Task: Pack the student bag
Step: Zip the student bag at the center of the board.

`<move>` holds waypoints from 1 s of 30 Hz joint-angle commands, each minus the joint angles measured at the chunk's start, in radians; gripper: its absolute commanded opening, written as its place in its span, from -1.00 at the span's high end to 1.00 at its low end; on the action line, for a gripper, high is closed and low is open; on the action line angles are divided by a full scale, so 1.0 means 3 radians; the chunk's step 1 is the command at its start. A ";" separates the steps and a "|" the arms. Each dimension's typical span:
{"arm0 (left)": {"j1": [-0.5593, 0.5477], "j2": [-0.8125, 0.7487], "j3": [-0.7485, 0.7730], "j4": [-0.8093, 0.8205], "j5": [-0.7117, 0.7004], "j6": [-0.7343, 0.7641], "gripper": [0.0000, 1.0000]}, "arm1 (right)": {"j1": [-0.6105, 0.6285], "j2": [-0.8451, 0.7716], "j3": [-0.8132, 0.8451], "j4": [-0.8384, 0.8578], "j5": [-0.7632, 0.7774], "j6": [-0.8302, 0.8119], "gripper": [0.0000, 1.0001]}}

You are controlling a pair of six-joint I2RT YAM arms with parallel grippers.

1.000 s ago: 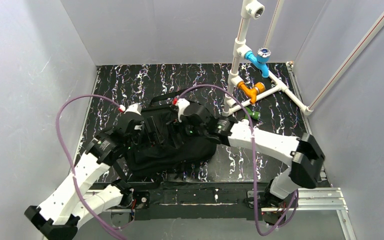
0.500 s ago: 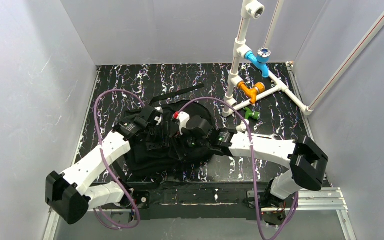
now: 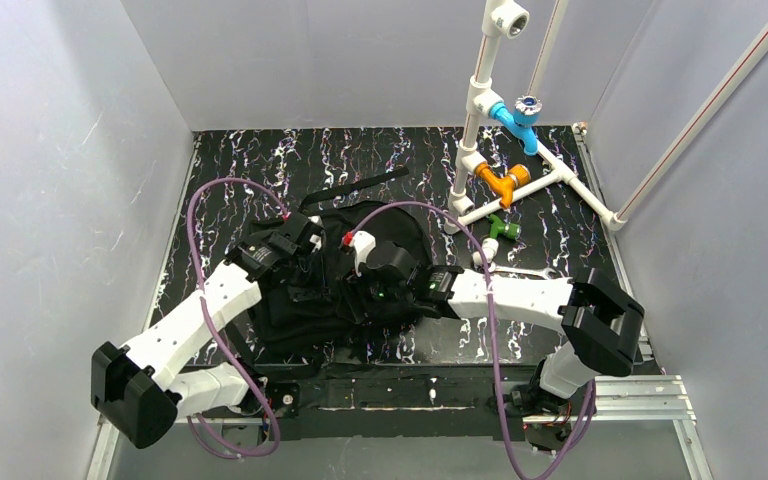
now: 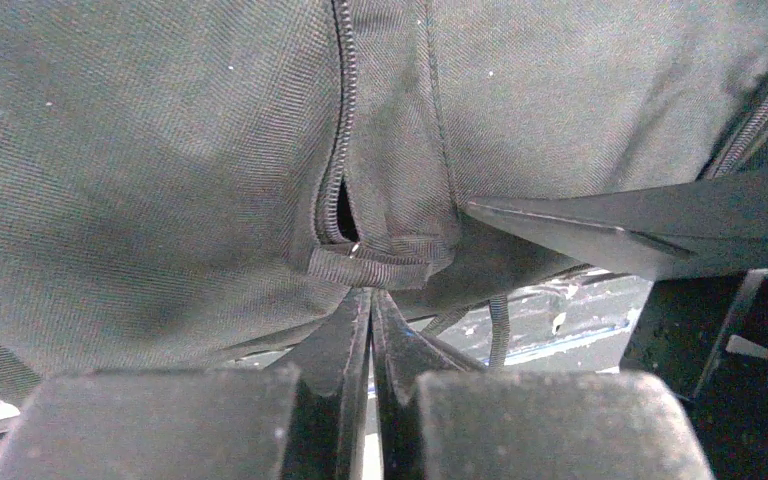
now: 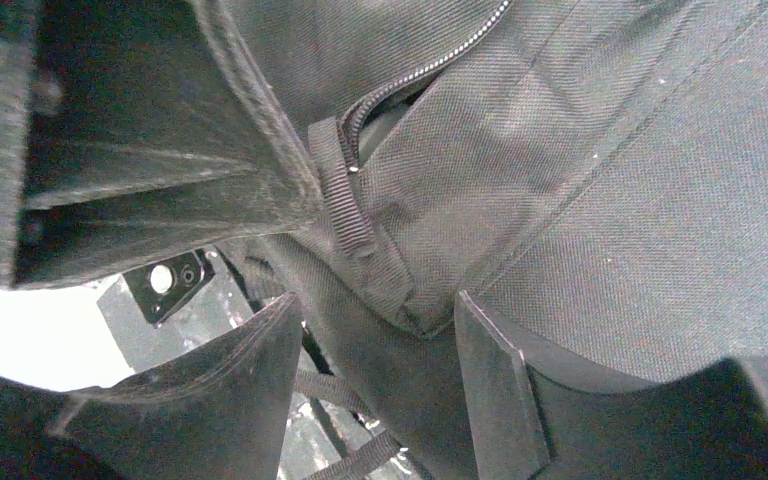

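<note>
Taking the edge where the arms are bolted as 6 o'clock, the black bag (image 3: 300,320) lies slumped on the marbled dark table (image 3: 240,160), a little toward 7 o'clock of the middle. One long strap (image 3: 355,188) trails off it toward 12 o'clock.

The left arm (image 3: 210,300) reaches in from 7 o'clock and the right arm (image 3: 520,292) from 4 o'clock, and both meet over the bag's middle. Purple cables (image 3: 195,215) loop above them.

Close up, the left gripper (image 4: 370,292) is clenched, its two fingers pressed flat together. Their tips touch the lower edge of a short webbing tab (image 4: 370,265) at the bottom end of a zipper (image 4: 340,120). I cannot tell whether any webbing is caught between them.

The right gripper (image 5: 378,300) is released, its fingers (image 5: 490,380) standing well apart. A fold of the bag's cloth sits between them, just below the same kind of tab and zipper end. I cannot tell whether either finger presses on the cloth.

At 1 o'clock stands a white pipe frame (image 3: 472,135) carrying a blue valve (image 3: 518,115) and an orange fitting (image 3: 503,183). A small green piece (image 3: 500,228) lies on the table near its foot, apart from the bag.
</note>
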 commanded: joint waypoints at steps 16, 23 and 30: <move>0.0000 -0.0463 -0.0079 0.0146 -0.0293 -0.0066 0.07 | 0.0330 0.0157 -0.0050 0.0504 0.0986 0.0015 0.22; 0.0000 -0.0163 -0.0154 0.0242 0.0050 -0.0006 -0.33 | 0.0330 0.0118 -0.0190 0.0700 0.0881 0.0074 0.97; 0.0000 -0.0216 -0.0235 0.0365 0.0100 -0.0008 0.03 | 0.0330 0.0136 -0.0196 0.0684 0.0831 0.0097 0.97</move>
